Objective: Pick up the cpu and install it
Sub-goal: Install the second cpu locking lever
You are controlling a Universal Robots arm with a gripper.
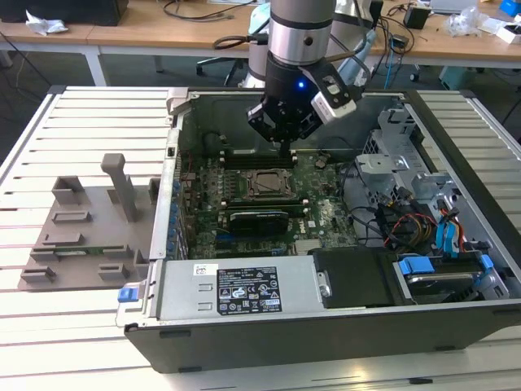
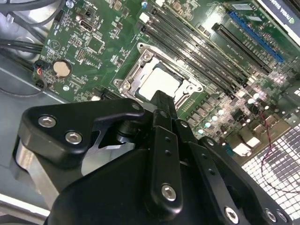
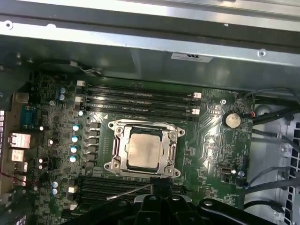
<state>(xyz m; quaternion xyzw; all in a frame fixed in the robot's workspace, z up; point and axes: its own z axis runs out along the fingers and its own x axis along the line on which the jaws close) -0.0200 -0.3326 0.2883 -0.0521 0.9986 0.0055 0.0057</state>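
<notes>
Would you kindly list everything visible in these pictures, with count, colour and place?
Silvery-grey square cpu: one, seated in the metal socket frame on the motherboard.
Green motherboard: one, inside the case.
Open grey computer case: one, on the slatted table.
Black memory slots: several, beside the socket.
Round silver coin battery: one, on the motherboard.
Grey plastic tray with raised blocks: one, at the exterior view's left of the case.
White slatted table: one, under everything.
Black gripper: one, above the motherboard.

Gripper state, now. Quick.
Gripper: shut, holding nothing, poised above the cpu, which sits in its socket on the motherboard.
</notes>
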